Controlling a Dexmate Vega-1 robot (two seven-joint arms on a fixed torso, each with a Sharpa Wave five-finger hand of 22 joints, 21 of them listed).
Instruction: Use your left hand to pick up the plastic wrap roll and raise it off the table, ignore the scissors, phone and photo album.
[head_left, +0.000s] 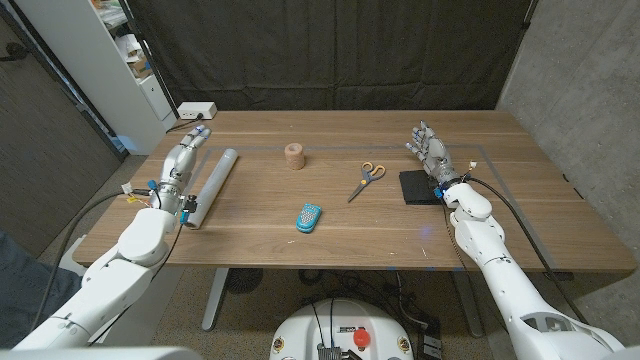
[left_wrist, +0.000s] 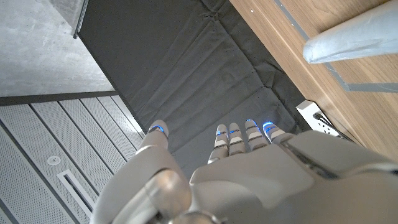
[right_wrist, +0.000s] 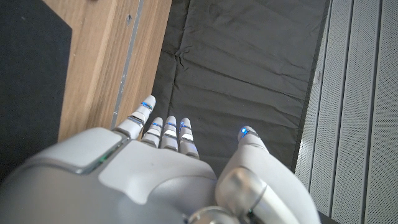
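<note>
Our left hand (head_left: 186, 158) waits beside the plastic wrap roll (head_left: 212, 185) on the table (head_left: 330, 240), fingers straight, holding nothing; next we must close around it.

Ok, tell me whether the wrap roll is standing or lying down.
Lying down. The roll lies lengthwise on the table, beside the left hand, which holds nothing.

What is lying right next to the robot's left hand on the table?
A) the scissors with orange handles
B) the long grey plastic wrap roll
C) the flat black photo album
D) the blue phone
B: in the head view the long grey plastic wrap roll lies on the wooden table just beside the left hand, which holds nothing.
</note>
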